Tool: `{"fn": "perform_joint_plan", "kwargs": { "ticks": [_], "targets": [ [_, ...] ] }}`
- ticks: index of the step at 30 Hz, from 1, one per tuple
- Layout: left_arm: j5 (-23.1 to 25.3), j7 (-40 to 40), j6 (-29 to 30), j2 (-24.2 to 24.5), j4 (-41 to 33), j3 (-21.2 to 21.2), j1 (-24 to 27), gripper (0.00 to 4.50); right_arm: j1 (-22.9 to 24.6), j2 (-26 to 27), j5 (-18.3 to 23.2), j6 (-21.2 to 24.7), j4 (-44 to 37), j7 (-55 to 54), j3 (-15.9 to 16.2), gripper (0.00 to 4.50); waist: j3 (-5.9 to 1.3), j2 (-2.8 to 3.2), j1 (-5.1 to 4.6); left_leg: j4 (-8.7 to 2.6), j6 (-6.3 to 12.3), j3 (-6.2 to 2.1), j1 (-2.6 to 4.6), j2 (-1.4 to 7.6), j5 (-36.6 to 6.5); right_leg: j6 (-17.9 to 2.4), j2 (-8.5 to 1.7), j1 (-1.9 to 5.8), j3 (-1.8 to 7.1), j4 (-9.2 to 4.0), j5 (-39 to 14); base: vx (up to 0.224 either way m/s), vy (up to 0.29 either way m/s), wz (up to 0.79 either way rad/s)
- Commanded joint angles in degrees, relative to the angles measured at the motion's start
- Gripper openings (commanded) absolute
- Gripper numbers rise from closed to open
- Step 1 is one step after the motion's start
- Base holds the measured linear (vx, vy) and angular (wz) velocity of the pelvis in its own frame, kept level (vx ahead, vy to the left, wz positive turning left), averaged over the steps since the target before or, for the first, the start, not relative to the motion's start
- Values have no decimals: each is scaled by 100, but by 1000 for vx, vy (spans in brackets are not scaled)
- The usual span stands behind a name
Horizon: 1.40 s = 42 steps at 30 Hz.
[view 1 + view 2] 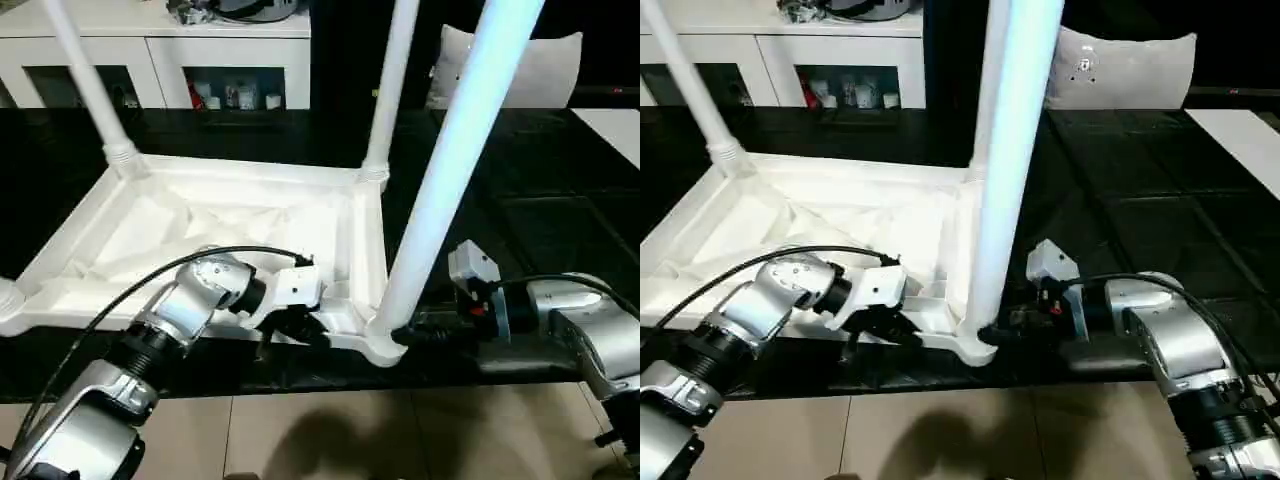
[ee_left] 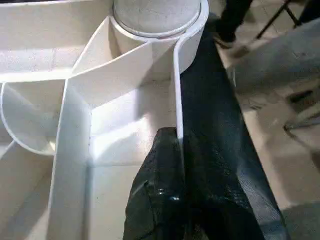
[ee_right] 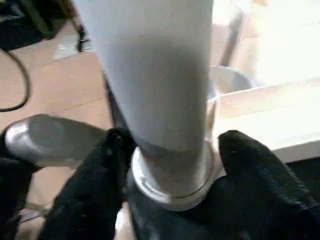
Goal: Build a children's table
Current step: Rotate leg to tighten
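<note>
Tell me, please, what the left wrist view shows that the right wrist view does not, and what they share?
Left wrist view: the left tool shut on the tabletop's thin rim wall, with inner ribs and the black work table beside it.

Right wrist view: the right tool, its fingers on either side of the near leg's base, with bare floor beyond.

Both: that leg's corner socket of the white tabletop.

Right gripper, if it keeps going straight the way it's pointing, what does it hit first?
The right gripper would likely meet the base of the near leg first, where it sits in the tabletop's corner socket.
</note>
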Motion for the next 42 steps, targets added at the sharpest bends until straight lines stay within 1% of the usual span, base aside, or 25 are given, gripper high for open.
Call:
{"fn": "perform_joint_plan", "kwargs": {
  "ticks": [1, 3, 4, 5, 6, 8, 11, 15, 20, 23, 25, 29, 30, 32, 33, 35, 36, 37, 38, 39, 40, 41, 42],
  "targets": [
    [18, -285, -158, -30, -83, -188, -154, 0, 26, -15, 117, 59, -141, 123, 54, 262, -390, -53, -15, -367, 499, 53, -89, 121, -341, -570, -335, 452, 353, -366, -1810, 0, 0, 0],
    [16, -287, -159, -32, -81, -192, -155, 0, 28, -7, 132, 84, -150, 140, 62, 244, -387, -52, -13, -369, 490, 50, -89, 123, -337, -576, -331, 450, 351, -367, -1811, 0, 0, 0],
    [-17, -304, -167, -54, -64, -177, -153, 0, 28, 20, 186, 114, -141, 157, 56, 244, -384, -69, -13, -372, 484, 54, -85, 121, -342, -561, -329, 448, 350, -370, -1853, 0, 0, 0],
    [-17, -304, -167, -54, -64, -177, -153, 0, 28, 20, 186, 114, -141, 157, 56, 217, -385, -66, -11, -371, 481, 55, -85, 119, -341, -556, -331, 448, 351, -369, -1868, 0, 0, 0],
    [-48, -318, -161, -67, -57, -162, -148, 0, 26, 42, 227, 128, -130, 166, 41, 217, -387, -68, -10, -367, 479, 55, -91, 117, -335, -546, -332, 450, 353, -369, -1875, 0, 0, 0],
    [-110, -339, -131, -94, -60, -132, -129, 0, 17, 104, 287, 143, -103, 144, 3, 199, -389, -68, -1, -364, 475, 59, -98, 111, -314, -518, -337, 457, 351, -377, -1900, 0, 0, 0],
    [-141, -388, -82, -105, -114, -128, -84, 0, 19, 169, 327, 185, -85, 89, -5, 192, -388, -62, -7, -367, 463, 53, -95, 114, -313, -496, -326, 448, 344, -375, -1912, 0, 0, 0],
    [-181, -423, -10, -115, -191, -131, -35, 0, 56, 181, 352, 217, -136, 76, 16, 188, -383, -62, -28, -371, 442, 51, -96, 108, -352, -453, -324, 452, 337, -391, -1996, 0, 0, 0],
    [-177, -344, 36, -140, -202, -128, -13, 0, 114, 247, 434, 289, -222, 2, 9, 186, -384, -54, -25, -366, 446, 56, -96, 100, -368, -435, -320, 453, 334, -405, -2013, 0, 0, 0],
    [-203, -361, 86, -128, -258, -137, 16, 0, 148, 286, 467, 326, -271, -21, 9, 183, -384, -49, -39, -369, 433, 53, -95, 96, -404, -416, -314, 454, 324, -411, -2050, 0, 0, 0],
    [-189, -360, 96, -118, -272, -147, 27, 0, 185, 300, 483, 341, -296, -24, 11, 157, -379, -61, -39, -371, 424, 56, -93, 91, -427, -390, -315, 454, 322, -426, -2134, 0, 0, 0],
    [-184, -350, 113, -111, -291, -146, 34, 0, 208, 310, 488, 359, -311, -20, 9, 141, -383, -57, -42, -369, 428, 52, -97, 93, -408, -381, -314, 453, 323, -420, -2113, 0, 0, 0],
    [-190, -344, 130, -111, -306, -142, 40, 0, 211, 316, 484, 357, -312, -21, 4, 132, -381, -75, -42, -370, 430, 53, -95, 95, -398, -387, -316, 449, 324, -416, -2108, 0, 0, 0],
    [-192, -342, 138, -111, -313, -140, 44, 0, 213, 321, 481, 357, -314, -21, 1, 109, -379, -67, -42, -369, 436, 55, -98, 92, -391, -378, -317, 450, 324, -419, -2131, 0, 0, 0],
    [-188, -328, 160, -116, -327, -130, 59, 0, 228, 342, 435, 279, -319, -72, -6, 102, -380, -70, -43, -367, 436, 57, -100, 87, -390, -359, -315, 452, 320, -422, -2150, 0, 0, 0],
    [-181, -312, 181, -121, -347, -132, 82, 0, 209, 402, 357, 202, -249, -235, -39, 102, -379, -69, -50, -368, 425, 54, -101, 86, -396, -342, -320, 452, 320, -430, -2178, 0, 0, 0],
    [-181, -312, 181, -121, -347, -132, 82, 0, 209, 402, 357, 202, -249, -235, -39, 123, -379, -70, -57, -369, 420, 53, -105, 85, -394, -342, -317, 452, 320, -427, -2173, 0, 0, 0],
    [-169, -279, 190, -127, -359, -137, 111, 0, 164, 441, 453, 374, -195, -280, -105, 135, -371, -61, -68, -372, 416, 53, -101, 83, -429, -331, -314, 448, 314, -440, -2222, 0, 0, 0],
    [-168, -277, 190, -128, -359, -137, 112, 0, 163, 441, 459, 383, -196, -278, -108, 142, -370, -63, -74, -373, 415, 54, -99, 83, -450, -324, -310, 448, 312, -445, -2250, 0, 0, 0],
    [-155, -251, 187, -131, -354, -137, 121, 0, 148, 430, 534, 489, -216, -237, -135, 144, -368, -66, -77, -371, 412, 57, -95, 77, -470, -312, -308, 445, 309, -453, -2283, 0, 0, 0],
    [-145, -237, 181, -132, -343, -138, 124, 0, 143, 412, 563, 528, -241, -204, -142, 161, -373, -70, -79, -367, 412, 59, -92, 72, -468, -299, -307, 444, 311, -456, -2311, 0, 0, 0],
    [-140, -234, 177, -133, -337, -138, 124, 0, 138, 404, 562, 527, -245, -194, -141, 161, -370, -67, -80, -371, 413, 56, -93, 77, -470, -298, -308, 443, 309, -457, -2320, 0, 0, 0],
    [-140, -234, 177, -133, -337, -138, 125, 0, 138, 404, 561, 526, -245, -193, -141, 170, -371, -63, -80, -370, 412, 55, -91, 81, -477, -294, -312, 441, 310, -459, -2327, 0, 0, 0]
  ]
}}
